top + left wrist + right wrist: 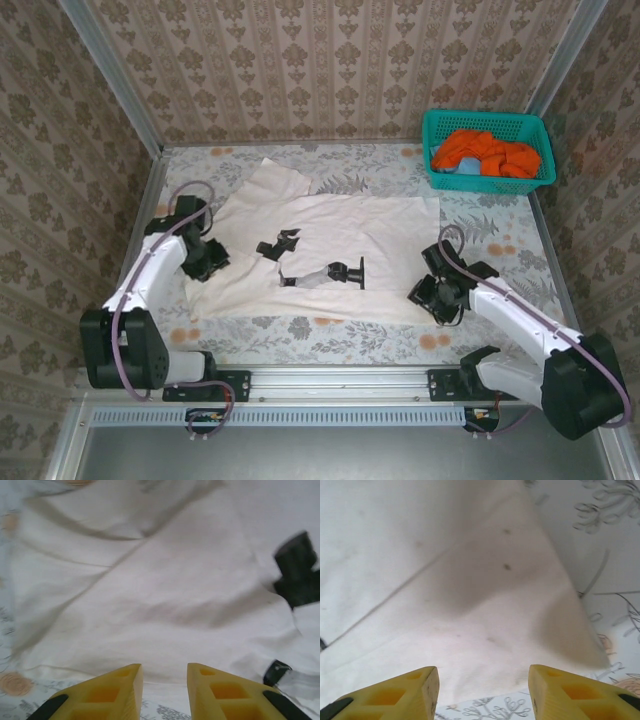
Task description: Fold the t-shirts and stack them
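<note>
Counter [300, 335] with a pale floral cover carries everything, walled in by patterned panels. Spread flat across its middle lies the cream-white t-shirt [390, 240], front up, one sleeve reaching toward the far left. At the far right corner sits a teal basket [428, 140], well apart from that shirt, with bright orange t-shirts [490, 152] heaped inside it.

At the cream shirt's left edge is the left gripper [212, 262]; from its wrist camera the left gripper [165, 672] has its yellow fingers [115, 690] a modest gap apart, nothing between them, with the cloth's edge just ahead. By the shirt's near right corner is the right gripper [428, 295]; its own camera shows the right gripper [484, 675] about half open and empty, the shirt's edge and corner lying just beyond the fingertips.

Small black printed marks [325, 272] dot the shirt's front, and one [297, 575] appears blurred in the left wrist view.
</note>
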Tool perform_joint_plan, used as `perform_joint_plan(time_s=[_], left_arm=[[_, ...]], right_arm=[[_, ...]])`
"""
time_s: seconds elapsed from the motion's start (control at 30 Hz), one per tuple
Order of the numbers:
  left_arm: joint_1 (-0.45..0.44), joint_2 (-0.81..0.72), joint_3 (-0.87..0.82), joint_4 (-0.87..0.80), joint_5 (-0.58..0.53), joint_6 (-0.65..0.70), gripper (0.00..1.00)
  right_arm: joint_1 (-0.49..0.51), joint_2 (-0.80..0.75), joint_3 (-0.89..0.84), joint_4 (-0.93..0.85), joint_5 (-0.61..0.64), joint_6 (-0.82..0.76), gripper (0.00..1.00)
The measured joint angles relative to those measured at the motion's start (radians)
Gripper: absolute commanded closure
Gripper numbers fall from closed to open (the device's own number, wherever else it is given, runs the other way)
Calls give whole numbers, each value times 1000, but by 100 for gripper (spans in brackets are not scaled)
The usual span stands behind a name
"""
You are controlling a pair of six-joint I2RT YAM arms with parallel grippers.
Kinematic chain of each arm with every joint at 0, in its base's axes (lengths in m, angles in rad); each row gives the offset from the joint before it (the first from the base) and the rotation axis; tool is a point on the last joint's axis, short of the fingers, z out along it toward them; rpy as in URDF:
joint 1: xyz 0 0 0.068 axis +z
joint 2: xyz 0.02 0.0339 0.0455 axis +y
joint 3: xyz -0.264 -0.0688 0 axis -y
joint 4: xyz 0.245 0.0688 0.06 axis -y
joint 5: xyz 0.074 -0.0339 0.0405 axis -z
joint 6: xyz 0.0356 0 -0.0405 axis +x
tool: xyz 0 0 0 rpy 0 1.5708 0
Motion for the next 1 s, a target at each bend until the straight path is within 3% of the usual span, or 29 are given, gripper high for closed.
perform_joint_plan(time_s=[0.13,0.33,0.6,1.0], left_arm=[[-82,90,-14,29,38,8,75],[-111,177,-110,89,61,7,75],[-110,201,-187,123,68,-16,79],[-111,130,-256,81,72,-77,80]], right_arm=[[108,89,51,43,-9,-51,51],[229,229,67,145,-60,-97,55],[255,349,100,172,-99,-149,59],[307,311,57,195,-144,-168,59]])
